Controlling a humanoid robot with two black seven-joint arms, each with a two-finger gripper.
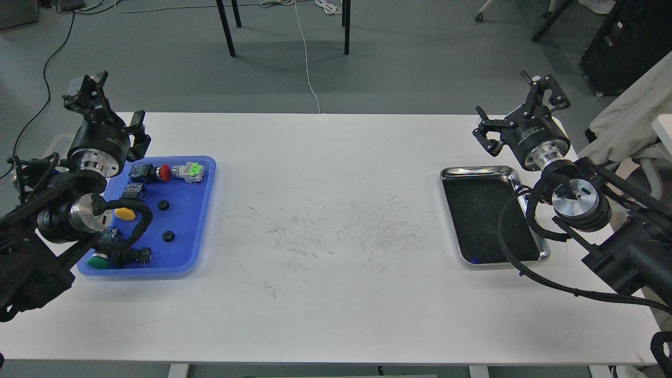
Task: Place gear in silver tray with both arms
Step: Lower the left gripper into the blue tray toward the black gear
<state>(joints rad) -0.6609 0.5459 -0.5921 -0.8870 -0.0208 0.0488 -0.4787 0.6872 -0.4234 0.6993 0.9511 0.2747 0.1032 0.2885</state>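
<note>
Judging from the layout, the task is barely begun: two small black gears (167, 235) lie in the blue tray (202, 220) on the left, while the silver tray (475, 171) sits empty well apart on the right. Farther back, left gripper (105, 107) and right gripper (517, 113) hang spread, holding nothing.

I see everything through one camera in my head, looking forward and steeply down over the white table (336, 236) from its near edge, far enough back that almost the full tabletop fits, with grey floor and chair legs (227, 29) beyond its far edge. My left arm (58, 215) comes in at the left edge above the blue tray (202, 210) and my right arm (604, 220) at the right edge beside the silver tray (475, 170), which fixes the view as centred between my shoulders. With no second view, nothing is shared or cross-checked.
</note>
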